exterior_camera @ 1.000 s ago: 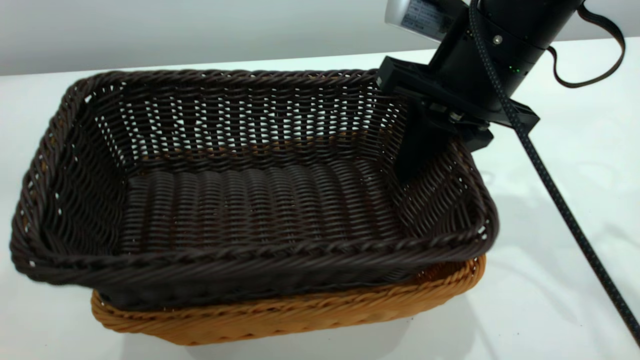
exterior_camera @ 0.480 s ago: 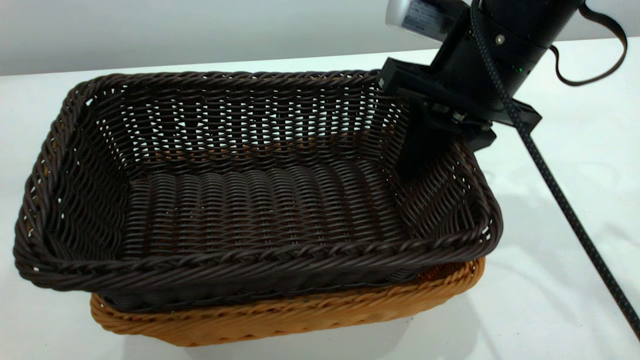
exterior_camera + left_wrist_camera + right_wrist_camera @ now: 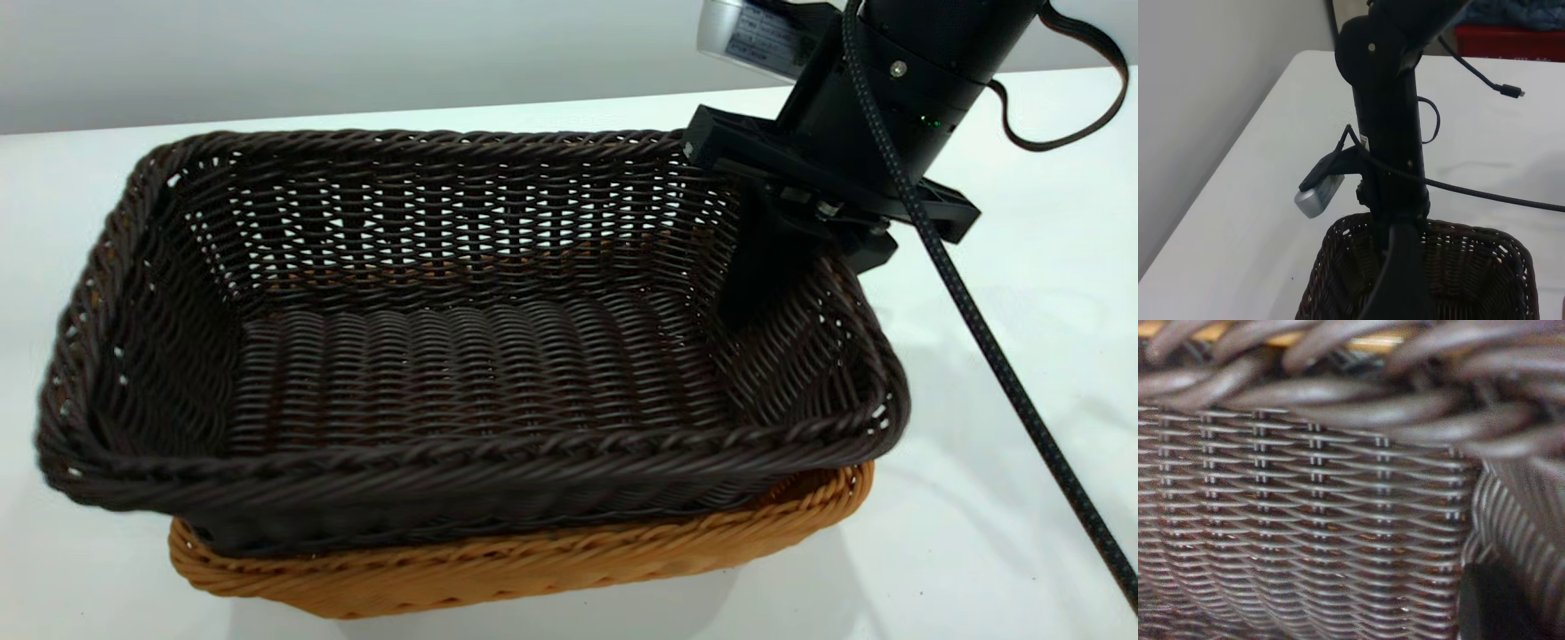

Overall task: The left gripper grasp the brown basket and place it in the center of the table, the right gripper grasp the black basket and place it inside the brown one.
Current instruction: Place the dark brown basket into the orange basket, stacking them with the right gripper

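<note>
— Where's the dark one sitting?

— The black basket point(image 3: 462, 356) fills the middle of the exterior frame, nested in the brown basket point(image 3: 533, 569), whose tan rim peeks out only along the lower edge and lower right. The dark one rides high and skewed: its lower-left corner juts out past the tan rim, over the white bench point(image 3: 978, 498).

— And the arm?

— The right tool point(image 3: 782, 258) comes down from the upper right of the frame onto the black basket's right-hand wall. One finger point(image 3: 756, 267) is plainly inside, against the weave; the other looks to be on the outer side, so it's pinching that wall just below the braided rim. A braided cable point(image 3: 987, 338) trails off toward the lower right.

— Anything from the wrist cameras?

— The right wrist view is packed with dark wicker, a sliver of tan showing through at its upper edge. The left wrist view looks across at the right arm standing over the basket's end. The left tool itself I can't see, so whether it's spread or pressed together I can't tell.
</note>
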You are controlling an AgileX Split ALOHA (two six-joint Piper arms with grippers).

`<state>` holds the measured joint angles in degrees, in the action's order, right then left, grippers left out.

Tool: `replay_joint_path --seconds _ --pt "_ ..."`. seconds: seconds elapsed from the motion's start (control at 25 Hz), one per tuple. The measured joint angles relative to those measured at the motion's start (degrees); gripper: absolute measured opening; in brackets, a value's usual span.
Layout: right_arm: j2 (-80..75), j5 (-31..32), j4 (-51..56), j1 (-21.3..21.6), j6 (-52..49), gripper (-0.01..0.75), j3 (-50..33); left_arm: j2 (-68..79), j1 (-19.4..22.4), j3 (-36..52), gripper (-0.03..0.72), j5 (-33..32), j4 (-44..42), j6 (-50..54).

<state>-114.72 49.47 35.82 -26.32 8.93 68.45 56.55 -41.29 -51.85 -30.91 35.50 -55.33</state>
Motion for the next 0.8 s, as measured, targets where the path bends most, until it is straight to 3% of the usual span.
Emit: replay_joint_path --seconds 0.24,0.56,0.8 --pt "0.0 0.3 0.1 0.0 -0.8 0.119 0.0 0.0 0.0 0.0 0.523 -0.1 0.0 -0.1" --pt "0.0 -4.9 1.0 0.0 -2.7 0.119 0.0 0.0 0.0 0.0 0.523 -0.8 0.0 -0.1" --pt "0.0 -5.4 1.2 0.0 -2.7 0.119 0.0 0.0 0.0 0.0 0.523 -1.1 0.0 -0.1"
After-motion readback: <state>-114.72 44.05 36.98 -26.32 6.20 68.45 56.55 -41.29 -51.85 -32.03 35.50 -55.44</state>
